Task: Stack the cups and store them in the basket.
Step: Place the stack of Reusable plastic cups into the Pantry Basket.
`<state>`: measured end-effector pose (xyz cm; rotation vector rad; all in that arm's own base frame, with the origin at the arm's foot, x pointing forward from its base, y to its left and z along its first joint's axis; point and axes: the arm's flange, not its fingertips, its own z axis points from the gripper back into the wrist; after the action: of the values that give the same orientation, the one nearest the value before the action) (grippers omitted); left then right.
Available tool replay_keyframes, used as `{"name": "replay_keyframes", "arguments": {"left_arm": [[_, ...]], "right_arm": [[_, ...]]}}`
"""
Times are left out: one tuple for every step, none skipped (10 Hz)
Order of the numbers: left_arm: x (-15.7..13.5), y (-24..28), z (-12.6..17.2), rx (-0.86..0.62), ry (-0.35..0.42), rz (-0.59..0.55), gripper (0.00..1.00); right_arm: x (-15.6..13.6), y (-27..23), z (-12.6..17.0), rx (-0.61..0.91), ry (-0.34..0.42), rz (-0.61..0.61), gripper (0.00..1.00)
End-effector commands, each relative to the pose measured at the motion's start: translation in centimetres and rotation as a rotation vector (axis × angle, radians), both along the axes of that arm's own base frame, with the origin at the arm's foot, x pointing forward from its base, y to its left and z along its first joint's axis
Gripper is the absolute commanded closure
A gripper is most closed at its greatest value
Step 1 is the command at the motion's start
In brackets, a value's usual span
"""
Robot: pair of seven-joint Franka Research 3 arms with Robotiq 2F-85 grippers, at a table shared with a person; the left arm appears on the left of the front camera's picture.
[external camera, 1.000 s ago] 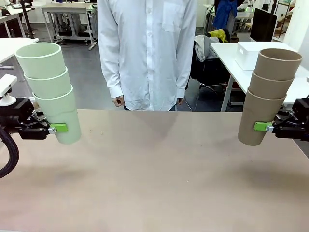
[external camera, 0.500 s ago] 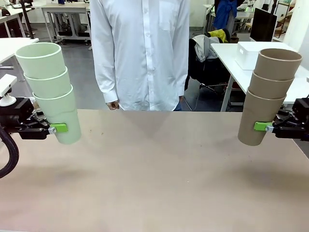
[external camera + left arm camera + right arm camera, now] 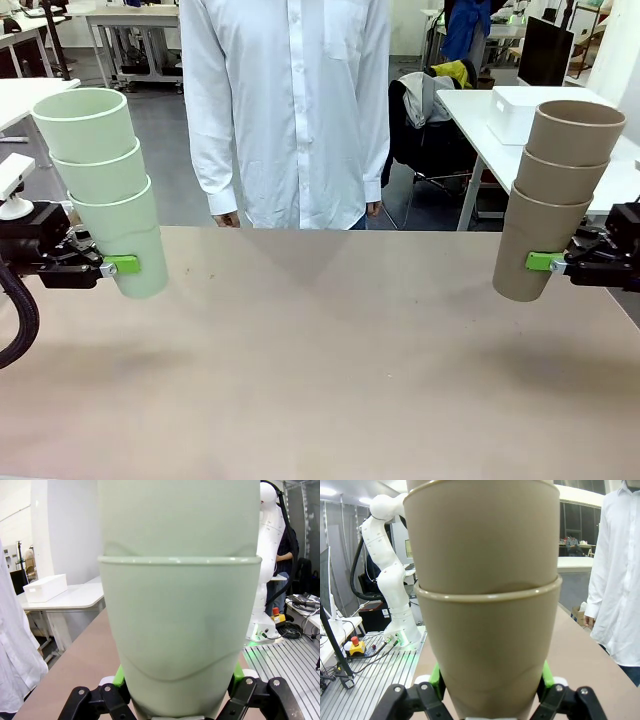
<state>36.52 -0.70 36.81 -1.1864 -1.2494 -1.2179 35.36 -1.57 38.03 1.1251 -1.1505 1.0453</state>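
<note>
Front view — left claw (image 3: 118,265) is clamped on the lowest cup of the mint stack (image 3: 100,180): three pale green tumblers, nested. The stack hangs clear of the worktop (image 3: 320,380) at its left side, top leaning outward to picture left. Right claw (image 3: 545,262) grips the lowest cup of the tan stack (image 3: 558,190), also three nested, held above the right side of the worktop, top leaning outward to picture right. The two stacks are well apart. A person (image 3: 290,110) in a white shirt stands at the far edge, arms down, hands off the worktop.

Left wrist view — mint stack (image 3: 180,620) sits between the green pads (image 3: 119,677), pads pressed to both sides of the bottom cup. One rim line shows where the next cup nests in.

Right wrist view — tan stack (image 3: 487,645) is held the same way, green pads (image 3: 546,677) tight on either flank. The person's sleeve (image 3: 615,580) is at the right edge, beside the worktop.
</note>
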Motion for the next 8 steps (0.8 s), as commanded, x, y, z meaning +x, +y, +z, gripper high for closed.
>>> {"name": "replay_keyframes", "arguments": {"left_arm": [[-0.09,-0.09,0.43,-0.006,-0.010,-0.006,0.15],[-0.09,-0.09,0.43,-0.006,-0.010,-0.006,0.15],[-0.09,-0.09,0.43,-0.006,-0.010,-0.006,0.15],[-0.09,-0.09,0.43,-0.006,-0.010,-0.006,0.15],[-0.09,-0.09,0.43,-0.006,-0.010,-0.006,0.15],[-0.09,-0.09,0.43,-0.006,-0.010,-0.006,0.15],[-0.09,-0.09,0.43,-0.006,-0.010,-0.006,0.15],[-0.09,-0.09,0.43,-0.006,-0.010,-0.006,0.15]], "right_arm": [[0.04,-0.02,0.39,0.003,-0.011,-0.005,0.15],[0.04,-0.02,0.39,0.003,-0.011,-0.005,0.15],[0.04,-0.02,0.39,0.003,-0.011,-0.005,0.15],[0.04,-0.02,0.39,0.003,-0.011,-0.005,0.15],[0.04,-0.02,0.39,0.003,-0.011,-0.005,0.15],[0.04,-0.02,0.39,0.003,-0.011,-0.005,0.15],[0.04,-0.02,0.39,0.003,-0.011,-0.005,0.15],[0.04,-0.02,0.39,0.003,-0.011,-0.005,0.15]]}}
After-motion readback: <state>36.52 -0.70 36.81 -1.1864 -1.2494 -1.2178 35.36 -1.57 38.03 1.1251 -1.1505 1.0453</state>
